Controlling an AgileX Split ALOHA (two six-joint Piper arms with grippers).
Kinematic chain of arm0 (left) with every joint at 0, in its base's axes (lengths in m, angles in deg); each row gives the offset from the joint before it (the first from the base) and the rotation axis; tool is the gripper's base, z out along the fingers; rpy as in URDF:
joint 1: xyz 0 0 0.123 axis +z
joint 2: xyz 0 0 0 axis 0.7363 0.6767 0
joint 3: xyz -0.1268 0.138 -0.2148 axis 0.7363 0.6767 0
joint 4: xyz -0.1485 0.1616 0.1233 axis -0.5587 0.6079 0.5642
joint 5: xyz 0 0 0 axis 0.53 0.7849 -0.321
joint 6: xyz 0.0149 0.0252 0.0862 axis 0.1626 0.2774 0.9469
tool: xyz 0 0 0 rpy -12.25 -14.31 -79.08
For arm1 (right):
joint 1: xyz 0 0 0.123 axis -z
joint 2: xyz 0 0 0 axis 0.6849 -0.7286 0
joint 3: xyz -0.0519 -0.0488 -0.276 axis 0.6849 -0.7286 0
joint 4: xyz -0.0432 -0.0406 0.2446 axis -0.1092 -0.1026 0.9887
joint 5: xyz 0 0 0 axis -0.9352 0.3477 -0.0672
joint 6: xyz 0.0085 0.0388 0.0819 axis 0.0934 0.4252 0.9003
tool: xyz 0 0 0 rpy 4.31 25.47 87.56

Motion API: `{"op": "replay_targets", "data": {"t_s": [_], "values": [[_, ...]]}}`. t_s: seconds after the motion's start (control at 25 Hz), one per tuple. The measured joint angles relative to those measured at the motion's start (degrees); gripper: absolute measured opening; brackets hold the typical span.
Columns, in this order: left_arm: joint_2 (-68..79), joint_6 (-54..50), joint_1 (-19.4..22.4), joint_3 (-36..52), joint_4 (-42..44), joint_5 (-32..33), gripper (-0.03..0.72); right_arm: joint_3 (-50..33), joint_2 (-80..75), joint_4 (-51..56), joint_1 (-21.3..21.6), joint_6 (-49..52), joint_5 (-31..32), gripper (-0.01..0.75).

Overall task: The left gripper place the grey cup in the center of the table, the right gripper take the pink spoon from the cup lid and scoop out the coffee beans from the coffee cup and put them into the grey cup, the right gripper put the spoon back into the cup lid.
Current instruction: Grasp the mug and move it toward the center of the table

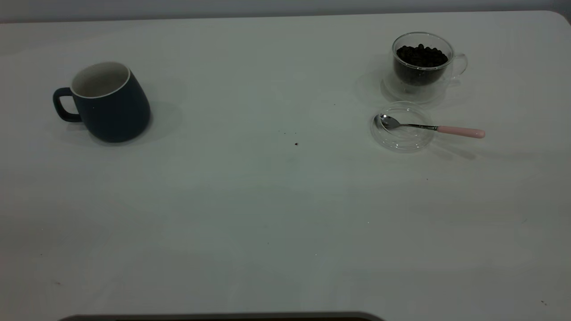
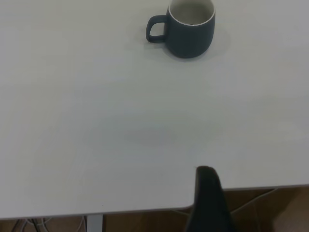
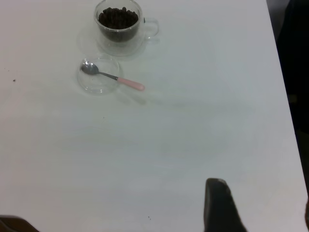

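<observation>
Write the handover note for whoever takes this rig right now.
Left gripper: back at the table's near edge, holding nothing. Right gripper: likewise pulled back, holding nothing.
Grey cup: upright at the table's left side, empty, handle pointing outward.
Coffee cup: far right, full of beans.
Lid: just in front of the coffee cup, with the spoon lying in it, handle sticking out to the right.
Done: nothing yet.
Left: move the grey cup to centre, scoop beans into it, return the spoon.

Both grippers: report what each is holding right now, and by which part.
Nothing is held. The grey cup stands free on the table; the pink spoon lies untouched in the cup lid.
</observation>
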State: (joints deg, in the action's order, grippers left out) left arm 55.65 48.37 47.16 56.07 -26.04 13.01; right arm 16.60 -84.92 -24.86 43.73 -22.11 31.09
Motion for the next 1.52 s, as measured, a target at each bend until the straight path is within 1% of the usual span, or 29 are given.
{"op": "replay_targets", "data": {"t_s": [1.2, 1.28, 1.36, 1.4, 1.52], "values": [[0.0, 0.1, 0.0, 0.0, 0.0, -0.1, 0.569, 0.0, 0.0, 0.0, 0.0, 0.0, 0.0, 0.45], [0.4, 0.1, 0.0, -0.7, 0.4, -1.6, 0.569, 0.0, 0.0, 0.0, 0.0, 0.0, 0.0, 0.45], [2.3, 0.1, 0.0, -2.6, 1.3, -4.9, 0.569, 0.0, 0.0, 0.0, 0.0, 0.0, 0.0, 0.45], [4.2, 0.1, 0.0, -4.0, 1.5, -6.6, 0.569, 0.0, 0.0, 0.0, 0.0, 0.0, 0.0, 0.45], [12.3, 0.1, 0.0, -8.6, 2.0, -9.2, 0.569, 0.0, 0.0, 0.0, 0.0, 0.0, 0.0, 0.45]]}}
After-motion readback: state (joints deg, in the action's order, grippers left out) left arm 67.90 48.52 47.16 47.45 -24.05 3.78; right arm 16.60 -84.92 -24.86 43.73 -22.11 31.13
